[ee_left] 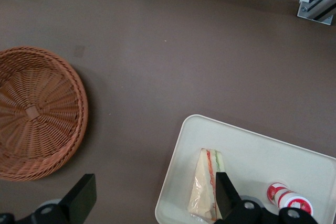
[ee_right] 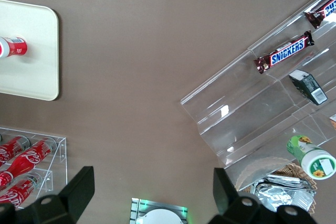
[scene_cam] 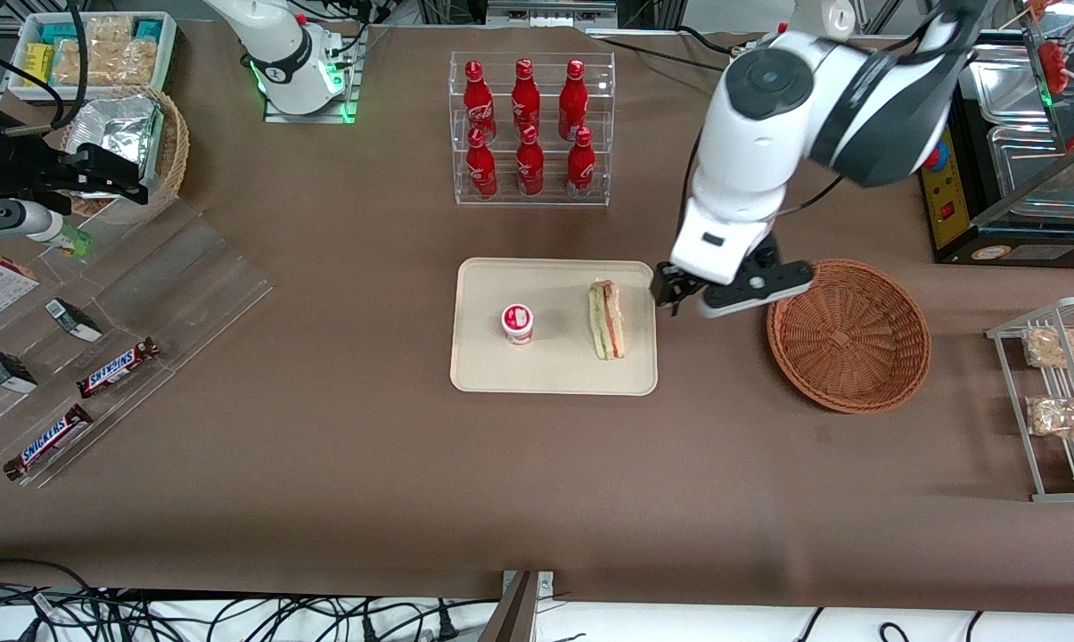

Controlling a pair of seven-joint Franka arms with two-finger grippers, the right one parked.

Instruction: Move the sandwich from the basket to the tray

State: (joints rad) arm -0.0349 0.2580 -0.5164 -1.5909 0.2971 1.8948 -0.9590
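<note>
The wrapped sandwich [scene_cam: 607, 319] stands on edge in the cream tray [scene_cam: 554, 374], at the tray's end nearest the basket. The reddish-brown wicker basket [scene_cam: 848, 334] stands beside the tray and holds nothing. My gripper [scene_cam: 679, 299] hangs open above the table between tray rim and basket, with nothing between its fingers. The left wrist view looks down on the sandwich [ee_left: 206, 187], the tray [ee_left: 262, 150] and the basket [ee_left: 37, 114]; the gripper [ee_left: 152, 203] straddles the tray's rim there, and one finger overlaps the sandwich's edge.
A small red-and-white cup [scene_cam: 518, 323] stands in the tray beside the sandwich. A clear rack of red bottles [scene_cam: 530, 129] is farther from the camera than the tray. A wire snack rack [scene_cam: 1058, 401] stands toward the working arm's end, an acrylic candy display [scene_cam: 118, 367] toward the parked arm's.
</note>
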